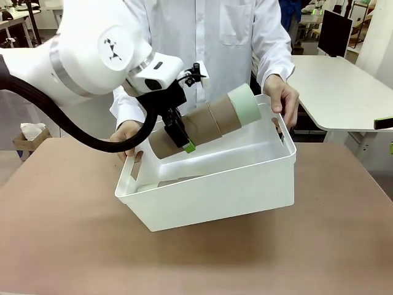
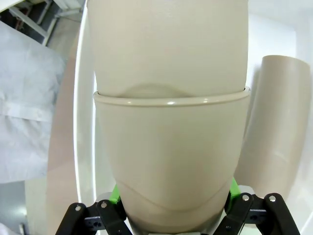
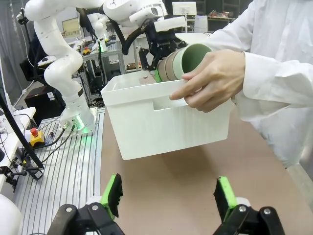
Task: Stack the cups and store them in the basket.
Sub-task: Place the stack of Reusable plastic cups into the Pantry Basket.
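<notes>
Clamping the nested stack of cups [image 1: 206, 123] near its base, the left gripper [image 1: 180, 136] risks letting the mint cup [image 1: 245, 104] at two o'clock slide off into the tilted basket [image 1: 215, 190], while the right gripper [image 3: 168, 196] idles, jaws spread.

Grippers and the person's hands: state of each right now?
Left gripper: shut on grey-brown and mint stacked tumblers.
Right gripper: open, empty.
Person's hands: tilting white plastic basket.

Nested grey-brown cups [image 1: 202, 123] with mint-green outermost cup [image 1: 245, 104], stack lying sideways above tilted white basket [image 1: 215, 190]
</notes>
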